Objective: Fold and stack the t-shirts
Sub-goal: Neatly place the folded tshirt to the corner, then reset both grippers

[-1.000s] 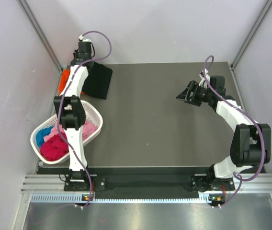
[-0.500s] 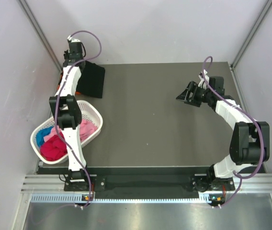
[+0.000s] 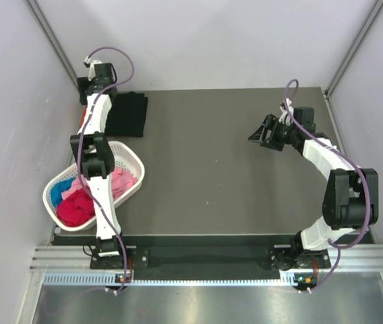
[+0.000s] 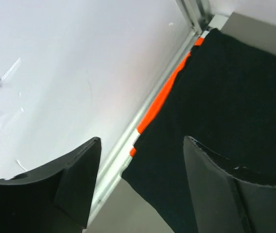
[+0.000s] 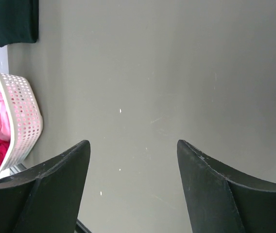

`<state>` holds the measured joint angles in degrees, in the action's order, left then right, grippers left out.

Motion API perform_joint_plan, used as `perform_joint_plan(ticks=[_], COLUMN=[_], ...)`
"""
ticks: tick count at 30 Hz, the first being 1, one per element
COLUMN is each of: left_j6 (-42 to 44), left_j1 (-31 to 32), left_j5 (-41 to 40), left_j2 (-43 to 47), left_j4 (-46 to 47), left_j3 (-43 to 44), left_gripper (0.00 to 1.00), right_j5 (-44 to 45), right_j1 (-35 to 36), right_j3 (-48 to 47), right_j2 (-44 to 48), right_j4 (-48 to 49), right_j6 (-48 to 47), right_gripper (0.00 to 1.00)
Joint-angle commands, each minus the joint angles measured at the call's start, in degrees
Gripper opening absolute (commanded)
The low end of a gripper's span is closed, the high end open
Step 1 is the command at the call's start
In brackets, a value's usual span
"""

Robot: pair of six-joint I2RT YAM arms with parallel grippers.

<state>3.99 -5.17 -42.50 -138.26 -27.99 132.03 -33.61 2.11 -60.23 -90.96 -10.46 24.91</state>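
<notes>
- At eleven o'clock on the table, in its far-left corner, the black t-shirt lies folded into a flat rectangle.
- Under it lies the orange t-shirt. The left wrist view shows only a thin orange strip of it, sticking out along the black one's edge on the wall side.
- Just above that corner hangs the left gripper, jaws spread wide with nothing between them. One finger is over the black cloth and the other is toward the white wall.
- At eight o'clock, the white basket sits at the table's left edge. It holds a pink t-shirt, a magenta t-shirt and a blue t-shirt in a loose heap.
- Over the basket, the left arm stretches from its base at seven o'clock out to the far corner.
- At two o'clock, well apart from all the cloth, the right gripper hovers over the grey tabletop, jaws wide apart, grasping nothing.
</notes>
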Motion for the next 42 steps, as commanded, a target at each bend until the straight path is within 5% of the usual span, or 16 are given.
perform_joint_plan(ticks=[1, 4, 5, 10, 17, 26, 42], left_j6=[-10.72, -14.77, -15.41, -19.02, -22.87, -30.44, -31.94], left_j1=[0.94, 3.05, 3.76, 13.4, 26.78, 28.99, 29.08], left_j5=[7.02, 23.44, 27.87, 45.54, 53.31, 62.72, 70.36], left_j2=[9.2, 16.42, 18.44, 33.29, 50.87, 72.5, 79.37], left_j4=[-5.66, -9.88, -10.24, -7.17, -0.68, 13.38, 14.63], left_j3=[2.28, -2.29, -6.22, -22.23, -46.45, -73.19, -75.6], left_gripper=[0.75, 0.88, 0.93, 0.99, 0.99, 0.99, 0.99], right_j5=[1.26, 2.66, 3.19, 5.56, 6.71, 8.2, 10.23], right_j1=[0.53, 1.05, 1.32, 1.58, 1.58, 1.58, 1.58], right_j3=[-3.14, -2.97, -2.88, -1.83, -0.16, 8.36, 9.43], right_j2=[4.38, 8.59, 9.82, 19.31, 30.92, 47.27, 54.13], right_j4=[-2.27, -6.13, -7.2, -13.96, -22.41, -24.7, -22.24], right_j6=[-0.82, -1.17, -1.26, -2.4, -4.69, -2.32, 2.17], right_gripper=[0.73, 0.81, 0.98, 0.99, 1.0, 1.0, 1.0])
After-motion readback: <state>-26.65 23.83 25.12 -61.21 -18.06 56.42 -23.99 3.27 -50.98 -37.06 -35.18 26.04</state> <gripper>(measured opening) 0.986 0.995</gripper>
